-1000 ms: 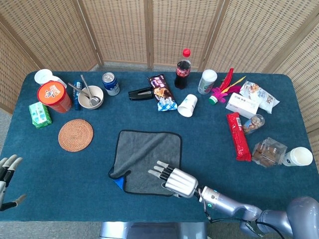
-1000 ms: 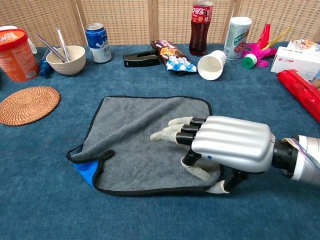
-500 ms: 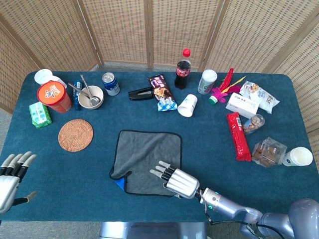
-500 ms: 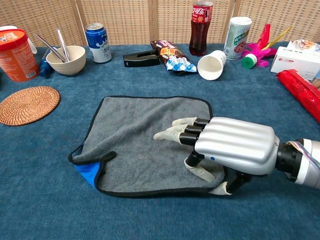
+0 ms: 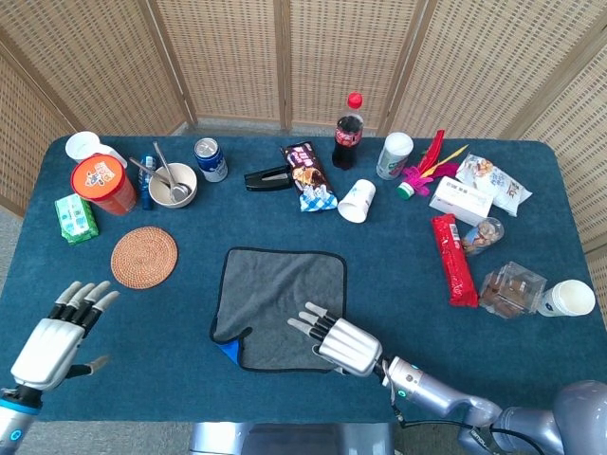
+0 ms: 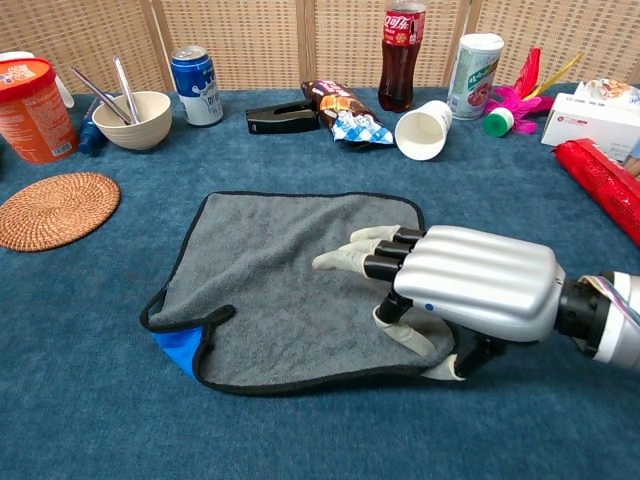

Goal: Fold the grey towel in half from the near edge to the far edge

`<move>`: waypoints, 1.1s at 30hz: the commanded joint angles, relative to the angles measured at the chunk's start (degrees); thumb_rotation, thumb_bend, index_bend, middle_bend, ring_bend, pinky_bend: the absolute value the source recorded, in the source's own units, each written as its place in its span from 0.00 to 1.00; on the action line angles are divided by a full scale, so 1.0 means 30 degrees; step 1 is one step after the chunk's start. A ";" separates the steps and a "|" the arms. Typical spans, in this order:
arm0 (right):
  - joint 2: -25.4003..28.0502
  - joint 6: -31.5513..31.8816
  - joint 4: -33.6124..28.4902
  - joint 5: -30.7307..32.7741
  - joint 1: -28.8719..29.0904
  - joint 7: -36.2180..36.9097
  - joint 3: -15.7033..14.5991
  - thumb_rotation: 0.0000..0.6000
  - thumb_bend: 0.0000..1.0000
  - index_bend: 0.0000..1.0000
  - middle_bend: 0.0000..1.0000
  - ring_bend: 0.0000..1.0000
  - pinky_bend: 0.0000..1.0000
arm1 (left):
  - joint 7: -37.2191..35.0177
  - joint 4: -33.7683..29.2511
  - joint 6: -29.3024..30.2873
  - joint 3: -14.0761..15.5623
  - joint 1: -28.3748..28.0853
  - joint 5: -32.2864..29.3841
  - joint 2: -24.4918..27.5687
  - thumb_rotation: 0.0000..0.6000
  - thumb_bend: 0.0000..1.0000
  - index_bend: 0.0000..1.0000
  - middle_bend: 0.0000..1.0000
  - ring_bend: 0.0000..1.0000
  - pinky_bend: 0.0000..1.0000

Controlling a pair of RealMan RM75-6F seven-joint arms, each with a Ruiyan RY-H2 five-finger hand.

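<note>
Towel's (image 6: 280, 280) near-right corner under hand (image 6: 470, 285)

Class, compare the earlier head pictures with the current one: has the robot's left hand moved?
Yes. The left hand has come in from the table's left edge, moving toward the woven coaster, fingers spread and empty.

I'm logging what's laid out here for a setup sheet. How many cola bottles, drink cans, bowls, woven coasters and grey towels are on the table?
Cola bottle: 1
Drink can: 1
Bowl: 1
Woven coaster: 1
Grey towel: 1
Total: 5
</note>
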 commanded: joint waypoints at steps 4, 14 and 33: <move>-0.0086 -0.0119 -0.0032 0.0112 -0.0005 -0.0172 0.0132 1.00 0.35 0.73 0.00 0.00 0.00 | 0.0173 0.0035 -0.0673 -0.0140 -0.0716 0.0247 -0.0727 1.00 0.20 0.14 0.00 0.00 0.00; -0.0059 -0.0299 -0.0135 0.0566 -0.0056 -0.0329 0.0491 1.00 0.35 0.73 0.00 0.00 0.00 | 0.0581 -0.0072 -0.2760 -0.0312 -0.2550 0.0495 -0.1747 1.00 0.23 0.17 0.00 0.00 0.00; 0.0104 -0.0278 -0.0132 0.1142 -0.0310 -0.0169 0.0794 1.00 0.35 0.73 0.00 0.00 0.00 | 0.2126 -0.0163 -0.5468 -0.0524 -0.4890 -0.0360 -0.3875 1.00 0.27 0.26 0.00 0.00 0.00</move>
